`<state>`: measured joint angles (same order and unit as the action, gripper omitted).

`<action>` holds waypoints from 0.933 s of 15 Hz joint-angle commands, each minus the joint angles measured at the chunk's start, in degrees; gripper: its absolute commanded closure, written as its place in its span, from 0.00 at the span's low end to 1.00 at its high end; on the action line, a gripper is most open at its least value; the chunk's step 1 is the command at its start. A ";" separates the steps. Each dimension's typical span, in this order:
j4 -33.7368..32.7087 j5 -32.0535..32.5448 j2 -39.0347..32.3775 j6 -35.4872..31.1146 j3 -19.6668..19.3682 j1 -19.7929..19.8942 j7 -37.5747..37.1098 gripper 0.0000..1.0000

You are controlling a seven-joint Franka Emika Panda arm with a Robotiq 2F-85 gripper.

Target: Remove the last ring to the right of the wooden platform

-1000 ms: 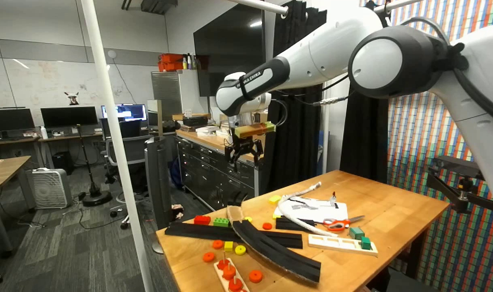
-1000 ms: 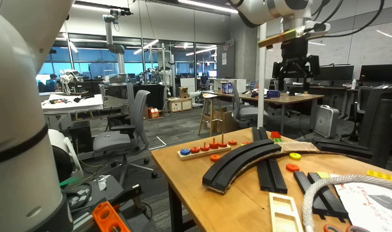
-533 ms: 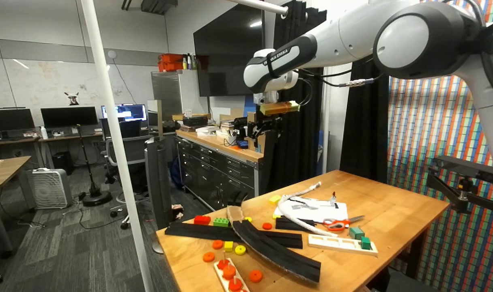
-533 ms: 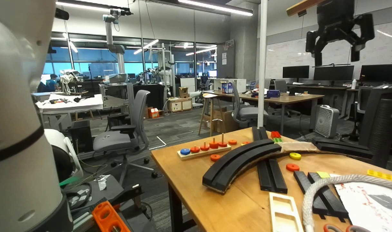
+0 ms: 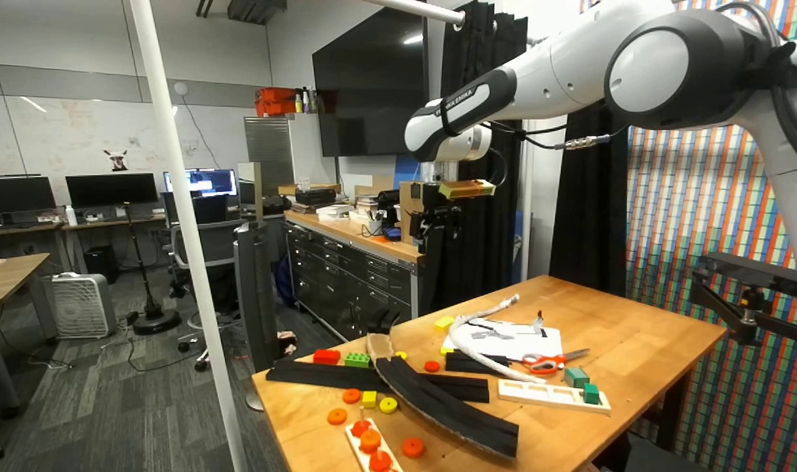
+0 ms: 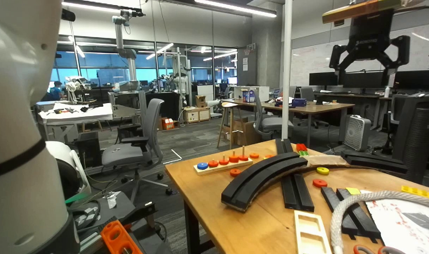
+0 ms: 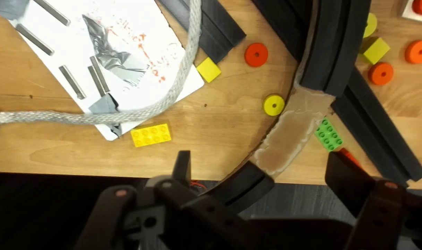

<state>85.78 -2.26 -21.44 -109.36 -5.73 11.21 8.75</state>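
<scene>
1. Above the wooden table (image 5: 641, 328) the white arm (image 5: 562, 65) is arching, and its gripper (image 6: 363, 79) is hanging high over there, well apart from the rings.
2. The fingers (image 7: 182, 168) are standing wide apart, so the grip is released; in the wrist view they are framing the table's edge and a strip of floor (image 7: 297, 201).
3. The wooden platform (image 6: 225, 167) is lying flat near the table's edge, showing in both exterior views.
4. In an exterior view, the red end ring (image 6: 243, 158) is sitting on the platform's right-hand end, around an upright peg (image 6: 243, 150); I cannot tell for sure whether the task is meaning that end.
5. A blue ring (image 6: 202, 165) is resting at the opposite end, and more red rings (image 6: 213, 163) are lining up between.
6. A loose orange ring (image 6: 235, 172) is lying flat on the table just beside the platform.
7. The curved black track (image 6: 260, 180) is crossing over a straight black track (image 6: 308, 197), near the platform.
8. Farther off, a pale rope (image 7: 127, 116) is curling across a white sheet (image 7: 68, 45), with a yellow brick (image 7: 150, 134) lying just beside the sheet and orange-handled scissors (image 5: 562, 359) resting near the rope.
9. A yellow ring (image 7: 273, 105) and a green brick (image 7: 329, 134) are lying on opposite sides of the track's tan stretch (image 7: 290, 135).
</scene>
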 commanded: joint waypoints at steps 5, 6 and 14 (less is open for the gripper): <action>11.86 4.81 13.88 -1.30 2.52 -5.61 1.09 0.00; 13.56 4.86 15.90 -1.34 2.54 -5.95 0.70 0.00; 26.47 7.09 30.01 -0.29 2.84 -6.97 -4.85 0.00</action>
<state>105.97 2.94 2.26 -109.07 -3.09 5.08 7.18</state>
